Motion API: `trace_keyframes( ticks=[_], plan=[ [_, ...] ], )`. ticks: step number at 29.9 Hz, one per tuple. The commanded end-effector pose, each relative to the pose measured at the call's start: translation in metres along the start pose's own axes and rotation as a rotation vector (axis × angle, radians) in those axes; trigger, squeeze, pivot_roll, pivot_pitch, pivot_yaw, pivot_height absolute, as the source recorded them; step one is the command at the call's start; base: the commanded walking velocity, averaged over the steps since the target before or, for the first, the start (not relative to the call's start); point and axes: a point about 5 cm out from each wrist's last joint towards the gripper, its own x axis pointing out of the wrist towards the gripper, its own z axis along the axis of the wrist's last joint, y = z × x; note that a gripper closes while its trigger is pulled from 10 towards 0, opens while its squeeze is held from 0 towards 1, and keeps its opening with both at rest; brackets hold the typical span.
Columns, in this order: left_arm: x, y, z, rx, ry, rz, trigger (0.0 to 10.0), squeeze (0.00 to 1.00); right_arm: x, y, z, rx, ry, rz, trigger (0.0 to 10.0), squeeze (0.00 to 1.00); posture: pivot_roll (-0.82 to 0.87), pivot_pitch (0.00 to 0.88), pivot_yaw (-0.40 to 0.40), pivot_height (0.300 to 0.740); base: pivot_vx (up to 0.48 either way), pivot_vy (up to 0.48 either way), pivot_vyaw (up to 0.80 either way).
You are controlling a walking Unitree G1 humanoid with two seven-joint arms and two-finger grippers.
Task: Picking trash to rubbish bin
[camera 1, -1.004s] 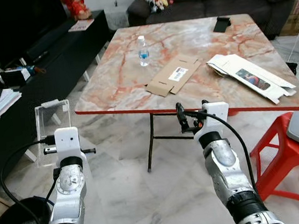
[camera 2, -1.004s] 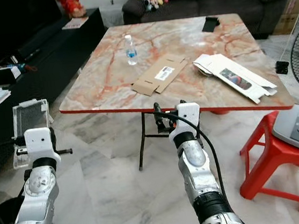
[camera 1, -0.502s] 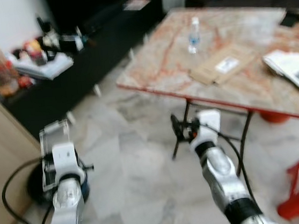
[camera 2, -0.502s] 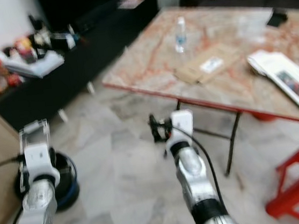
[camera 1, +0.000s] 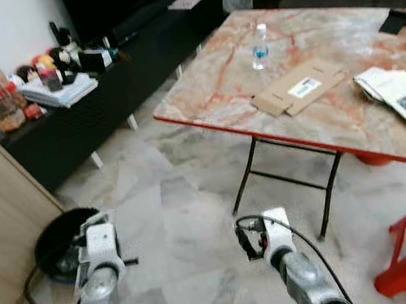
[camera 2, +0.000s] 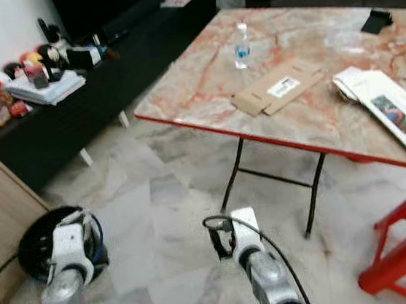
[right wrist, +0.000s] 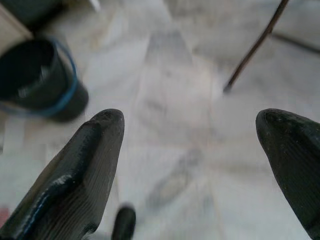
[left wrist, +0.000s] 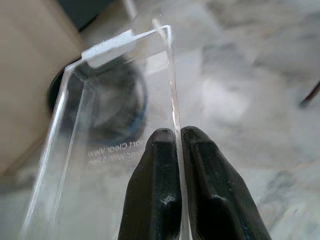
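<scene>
Trash in hand is a clear plastic box (left wrist: 120,95), which we pinch by one thin wall in the left claw (left wrist: 178,145), fingers clamped tight, so it hangs short of the black rubbish bin (camera 1: 61,243) on the floor, not yet ready, we judge, to drop. Our right claw (right wrist: 190,140) is spread wide, grasping nothing, low beside the bench (camera 1: 346,117) with its flattened cardboard (camera 1: 298,88) and water bottle (camera 1: 258,46).

Both eye views look forward and down from the head over the marble floor (camera 1: 196,219), sharing the desk (camera 1: 315,102) and the black bin (camera 2: 41,240). The left wrist camera looks closely along its claw (left wrist: 179,137) toward that bin; the right wrist camera faces floor and bin.
</scene>
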Motion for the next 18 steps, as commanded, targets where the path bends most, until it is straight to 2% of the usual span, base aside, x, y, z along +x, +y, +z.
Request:
trace_keyframes(
  ticks=[1,6,9,15,18],
  plan=[
    [-0.004,0.013,-0.013,-0.043,0.05,0.046,10.0,0.0,-0.001,0.003,-0.011,-0.007,0.058,-0.003,10.0,0.0,0.07,0.047,0.041,0.74,0.0,0.0,0.0],
    [-0.011,0.023,-0.036,-0.054,0.152,0.085,10.0,0.0,-0.013,-0.001,-0.043,0.044,0.191,-0.044,10.0,0.0,0.07,0.058,0.035,0.74,0.0,0.0,0.0],
    [-0.013,0.02,-0.04,-0.056,0.156,0.074,10.0,0.0,-0.016,-0.003,-0.049,0.047,0.203,-0.048,10.0,0.0,0.07,0.058,0.035,0.74,0.0,0.0,0.0],
    [-0.015,0.02,-0.044,-0.06,0.163,0.078,10.0,0.0,-0.02,-0.007,-0.054,0.043,0.206,-0.059,10.0,0.0,0.07,0.067,0.033,0.74,0.0,0.0,0.67],
    [-0.015,0.022,-0.045,-0.062,0.163,0.087,10.0,0.0,-0.021,-0.009,-0.056,0.031,0.216,-0.062,10.0,0.0,0.08,0.07,0.027,0.74,0.246,0.0,0.77]
  ],
)
